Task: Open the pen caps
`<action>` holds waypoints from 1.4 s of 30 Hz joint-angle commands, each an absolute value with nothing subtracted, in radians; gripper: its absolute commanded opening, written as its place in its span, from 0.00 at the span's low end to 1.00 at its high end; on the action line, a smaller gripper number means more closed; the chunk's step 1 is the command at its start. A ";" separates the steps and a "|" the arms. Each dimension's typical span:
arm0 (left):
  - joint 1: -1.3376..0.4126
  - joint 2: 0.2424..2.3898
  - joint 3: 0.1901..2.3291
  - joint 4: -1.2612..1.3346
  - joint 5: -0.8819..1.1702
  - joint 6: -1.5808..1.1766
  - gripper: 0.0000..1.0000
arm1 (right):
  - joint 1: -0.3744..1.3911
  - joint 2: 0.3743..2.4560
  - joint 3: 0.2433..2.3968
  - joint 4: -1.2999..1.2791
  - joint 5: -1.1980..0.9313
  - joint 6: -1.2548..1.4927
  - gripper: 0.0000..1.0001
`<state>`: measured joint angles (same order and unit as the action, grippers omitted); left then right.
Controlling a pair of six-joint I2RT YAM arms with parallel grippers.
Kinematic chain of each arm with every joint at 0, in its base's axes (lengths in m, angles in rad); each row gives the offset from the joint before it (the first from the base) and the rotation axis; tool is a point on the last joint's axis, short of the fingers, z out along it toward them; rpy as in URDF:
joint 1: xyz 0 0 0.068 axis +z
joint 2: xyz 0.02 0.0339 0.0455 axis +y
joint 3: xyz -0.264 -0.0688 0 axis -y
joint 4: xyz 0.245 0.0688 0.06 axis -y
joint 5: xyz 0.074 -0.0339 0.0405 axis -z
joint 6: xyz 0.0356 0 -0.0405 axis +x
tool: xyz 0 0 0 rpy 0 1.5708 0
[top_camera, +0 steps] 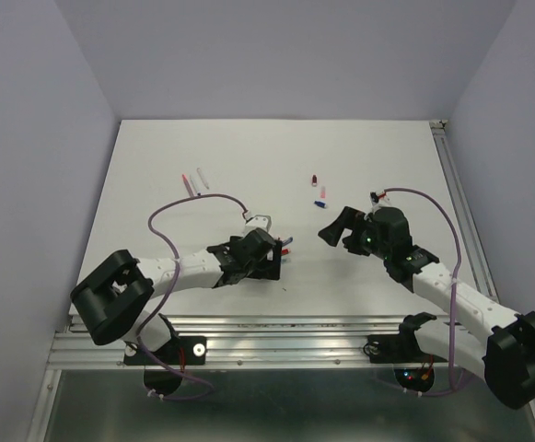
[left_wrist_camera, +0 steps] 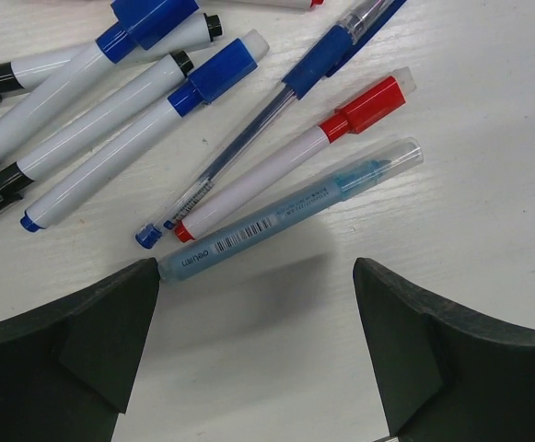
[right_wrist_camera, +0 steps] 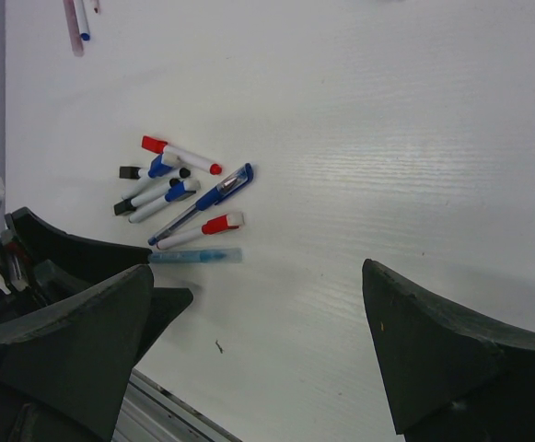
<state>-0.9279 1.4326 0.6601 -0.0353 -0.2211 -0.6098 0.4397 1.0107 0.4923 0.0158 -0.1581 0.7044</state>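
Pen cap [left_wrist_camera: 370,101], red, lies diagonally, pointing upper-right in left wrist view.

Bare table [left_wrist_camera: 276,387] shows between the left gripper's [left_wrist_camera: 253,276] spread jaws; clustered pens [left_wrist_camera: 258,180] crowd just beyond.

A white table [top_camera: 249,147] is shown from above. A loose cluster of pens [right_wrist_camera: 210,196] is spread on it near the front left. In it, white barrels are fitted with a red cap [left_wrist_camera: 370,105] and a blue cap [left_wrist_camera: 223,69], and a translucent blue pen [left_wrist_camera: 285,221] is laid alongside. Three more pens [top_camera: 188,183] are placed farther back on the left. A small red piece [top_camera: 314,179] and a small blue piece [top_camera: 321,197] are set near the centre, well apart from the cluster.
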 commanded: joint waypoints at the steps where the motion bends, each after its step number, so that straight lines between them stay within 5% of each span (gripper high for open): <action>1: -0.931 1.463 0.672 -0.104 -0.224 -0.592 0.99 | 0.443 0.999 0.466 0.066 -0.161 0.698 1.00; 42: -1.121 1.624 0.831 -0.115 -0.288 -0.485 0.99 | 0.443 0.977 0.469 0.046 -0.153 0.676 1.00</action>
